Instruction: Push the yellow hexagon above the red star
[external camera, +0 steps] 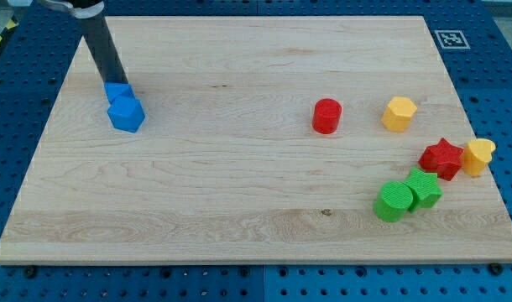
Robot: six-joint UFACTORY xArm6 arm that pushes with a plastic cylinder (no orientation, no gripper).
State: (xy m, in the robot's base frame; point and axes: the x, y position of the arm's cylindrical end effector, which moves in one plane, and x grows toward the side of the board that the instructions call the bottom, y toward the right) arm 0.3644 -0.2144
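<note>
Nearest the view's bottom, on the wooden board [239, 210], a green cylinder [394, 201] touches a second green block [424, 187] of uncertain shape, possibly a star, on its right. Just above these, the red star [441, 158] lies at the board's right side, in contact with a yellow block [478, 156] at the right edge; its outline is hard to resolve.

Further up, the yellow hexagon [399, 113] sits above and to the left of the red star, clearly apart from it. A red cylinder [326, 116] stands near the hexagon's left.

At the view's upper left, two blue blocks touch: a blue hexagon-like block [127, 113] and a blue triangle [117, 91] behind it. My tip [113, 83] rests against the triangle's far side, well apart from the yellow hexagon. The tool is a bare rod; it holds nothing.
</note>
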